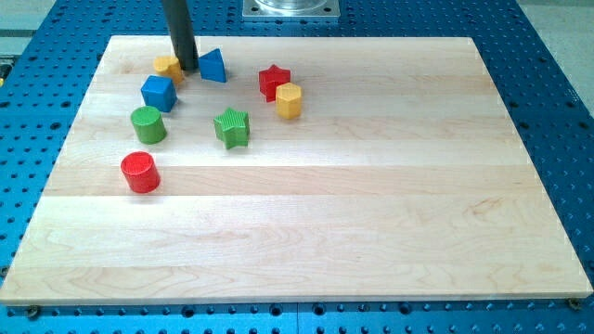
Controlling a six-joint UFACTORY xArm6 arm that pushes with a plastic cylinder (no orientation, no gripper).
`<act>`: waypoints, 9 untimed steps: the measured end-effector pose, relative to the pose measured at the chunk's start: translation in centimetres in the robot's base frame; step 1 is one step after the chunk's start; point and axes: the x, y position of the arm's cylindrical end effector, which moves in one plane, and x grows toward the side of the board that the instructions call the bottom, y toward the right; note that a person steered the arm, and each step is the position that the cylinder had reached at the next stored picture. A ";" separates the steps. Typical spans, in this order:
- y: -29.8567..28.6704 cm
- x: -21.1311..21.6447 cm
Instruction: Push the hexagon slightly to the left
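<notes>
The yellow hexagon (289,100) stands at the upper middle-left of the wooden board (306,232), just right of and below the red star (273,81). My tip (187,69) is at the view's upper left, well left of the hexagon. It sits between a yellow block (167,67), partly hidden behind the rod, and a blue triangle block (213,66).
A blue cube (159,93), a green cylinder (148,124) and a red cylinder (140,172) run down the left side. A green star (232,127) lies below and left of the hexagon. The board rests on a blue perforated table (557,111).
</notes>
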 end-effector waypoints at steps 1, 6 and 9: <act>3.8 -0.6; 17.5 8.8; 14.7 8.8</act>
